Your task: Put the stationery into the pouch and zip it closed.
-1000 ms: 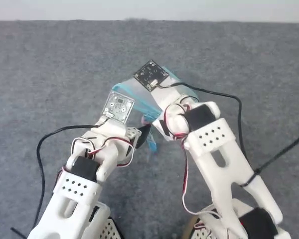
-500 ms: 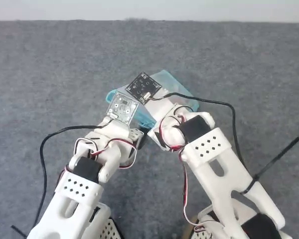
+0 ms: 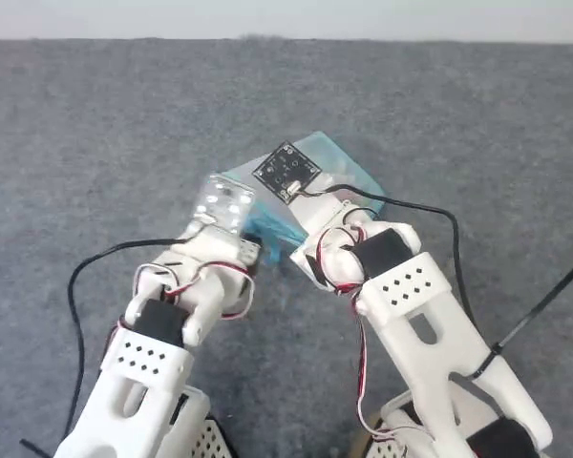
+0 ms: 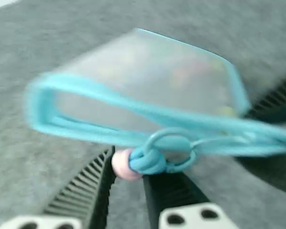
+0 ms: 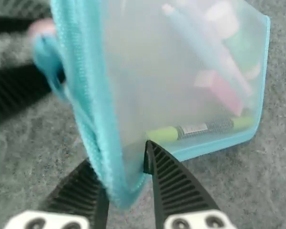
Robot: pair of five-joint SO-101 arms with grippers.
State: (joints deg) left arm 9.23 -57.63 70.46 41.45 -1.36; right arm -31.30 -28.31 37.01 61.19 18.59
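A translucent blue pouch (image 3: 339, 164) lies on the grey mat beyond both arms, with pens, a pink eraser (image 5: 219, 90) and a green marker (image 5: 195, 129) inside it. My right gripper (image 5: 121, 157) is shut on the pouch's near corner at the zipper edge (image 5: 81, 95). My left gripper (image 4: 131, 167) is shut on the zip pull (image 4: 145, 160), a blue knotted cord with a pink bead on a ring. Seen from the left wrist, the pouch (image 4: 152, 81) has its blue zipper band running across just above the fingers. From overhead, the two wrists sit close together at the pouch's near end.
The grey mat (image 3: 95, 124) stretches out on all sides of the pouch. Black cables (image 3: 86, 277) loop beside each arm. The left arm's dark fingers (image 5: 14, 95) appear next to the pouch in the right wrist view.
The right wrist has drawn back toward the arm bases, and more of the pouch now shows beyond it. The left wrist has shifted slightly left. The dangling blue strip is still seen.
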